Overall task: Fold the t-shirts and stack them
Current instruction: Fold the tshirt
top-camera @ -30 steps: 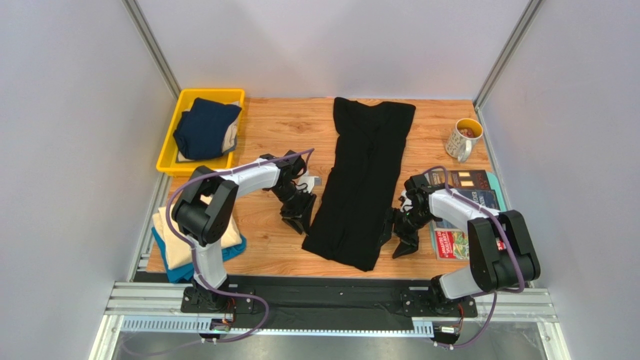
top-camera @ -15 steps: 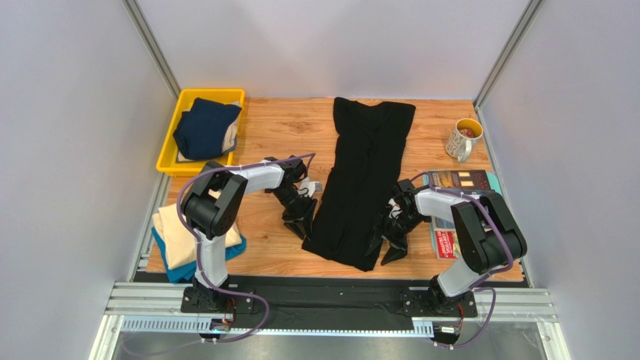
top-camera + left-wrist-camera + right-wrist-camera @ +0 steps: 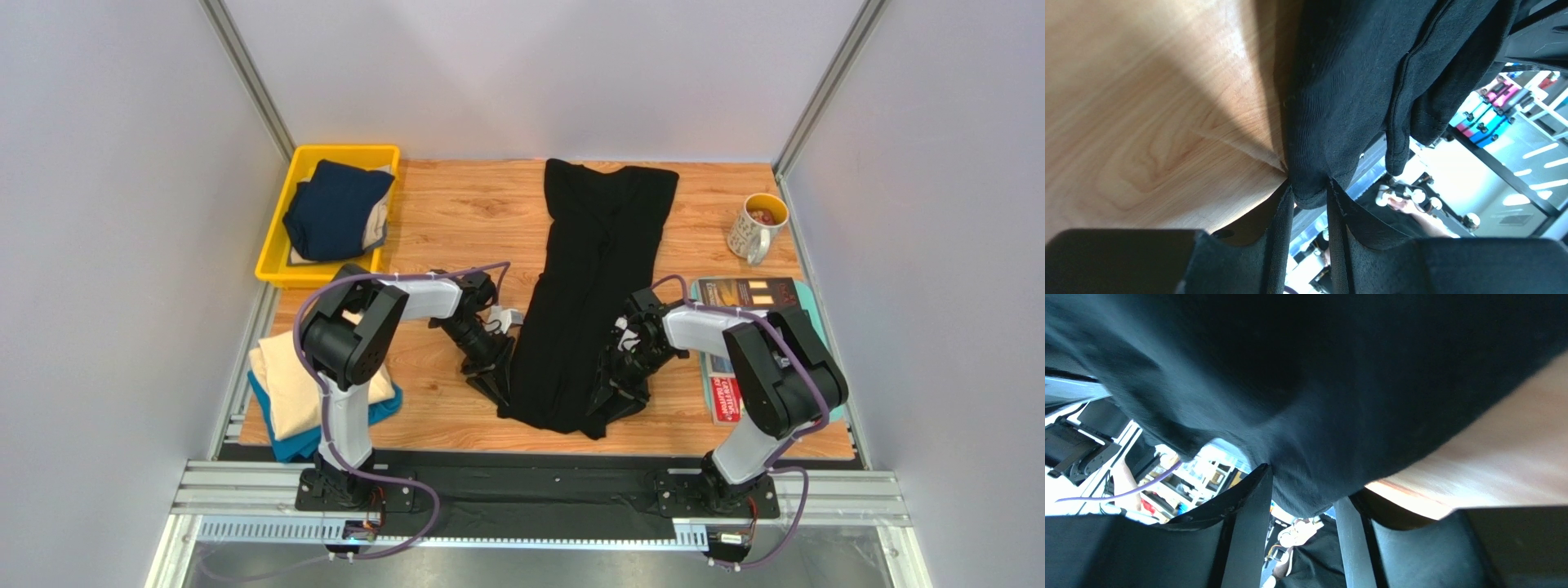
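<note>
Your left tool (image 3: 1310,187) and right tool (image 3: 1303,484) pinch the black shirt (image 3: 595,270) at its near corners; it stretches lengthwise away from you.

A robotics lab cell: plain white panels (image 3: 111,184) wall three sides of the wooden table (image 3: 466,221) (aluminium rail (image 3: 233,490) along its near edge).

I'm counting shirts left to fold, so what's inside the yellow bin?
A dark navy t-shirt fills most of the yellow bin. A pale item shows at its right edge, mostly covered; what else lies under the shirt cannot be seen.
</note>
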`<action>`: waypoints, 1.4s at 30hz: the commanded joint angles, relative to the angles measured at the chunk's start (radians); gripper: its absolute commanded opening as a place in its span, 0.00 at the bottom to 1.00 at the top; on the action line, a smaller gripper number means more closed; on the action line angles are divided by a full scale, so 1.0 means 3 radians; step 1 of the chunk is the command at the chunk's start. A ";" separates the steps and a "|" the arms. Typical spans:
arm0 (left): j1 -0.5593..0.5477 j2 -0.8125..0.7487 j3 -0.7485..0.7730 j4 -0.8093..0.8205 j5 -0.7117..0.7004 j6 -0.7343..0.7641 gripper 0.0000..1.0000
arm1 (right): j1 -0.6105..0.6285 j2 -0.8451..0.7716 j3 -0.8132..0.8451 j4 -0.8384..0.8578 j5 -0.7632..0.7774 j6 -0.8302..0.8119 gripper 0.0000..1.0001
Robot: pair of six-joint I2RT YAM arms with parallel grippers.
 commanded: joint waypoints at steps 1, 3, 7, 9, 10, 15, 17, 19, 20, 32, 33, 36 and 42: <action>-0.0004 0.0088 -0.0140 0.0247 -0.0317 0.0075 0.34 | 0.0134 0.0439 -0.0111 0.0494 0.0295 0.0008 0.47; -0.0004 0.0088 -0.0150 0.0257 -0.0312 0.0075 0.34 | 0.0165 0.0444 -0.0105 0.0479 0.0310 0.0013 0.47; -0.0004 0.0072 -0.0161 0.0262 -0.0281 0.0070 0.10 | 0.0191 0.0398 -0.0105 0.0428 0.0356 0.0014 0.33; -0.0004 0.0062 -0.0161 0.0257 -0.0245 0.0075 0.00 | 0.0191 0.0327 -0.0100 0.0352 0.0387 0.0003 0.26; -0.0004 0.0027 -0.0166 0.0252 -0.0245 0.0075 0.00 | 0.0196 0.0301 -0.0095 0.0321 0.0397 -0.0012 0.12; -0.0004 -0.0147 -0.0196 0.0191 -0.0194 0.0075 0.00 | 0.0191 0.0031 -0.0085 0.0045 0.0469 -0.0083 0.00; -0.0004 -0.0305 -0.0201 0.0135 -0.0154 0.0065 0.00 | 0.0196 -0.0087 -0.0075 -0.0123 0.0515 -0.0099 0.00; -0.0009 -0.0519 -0.0212 0.0074 -0.0128 0.0055 0.00 | 0.0196 -0.0311 -0.0059 -0.0241 0.0535 -0.0114 0.00; -0.0009 -0.0597 -0.0217 0.0053 -0.0128 0.0029 0.00 | 0.0196 -0.0394 -0.0054 -0.0353 0.0556 -0.0109 0.00; -0.0014 -0.1216 0.0273 -0.0203 -0.0368 -0.0063 0.00 | 0.0196 -0.1177 0.0364 -0.0850 0.0724 0.0039 0.00; -0.0009 -0.1191 0.0471 -0.0233 -0.0444 -0.0048 0.00 | 0.0201 -0.1131 0.0446 -0.0891 0.0760 0.0004 0.00; -0.0009 -0.1033 0.0896 -0.0295 -0.0643 -0.0027 0.00 | 0.0186 -0.0963 0.0849 -0.1095 0.0964 -0.0170 0.00; -0.0004 -0.0307 0.1907 -0.0524 -0.1012 0.0055 0.00 | 0.0053 -0.0533 0.1519 -0.1326 0.1378 -0.0441 0.00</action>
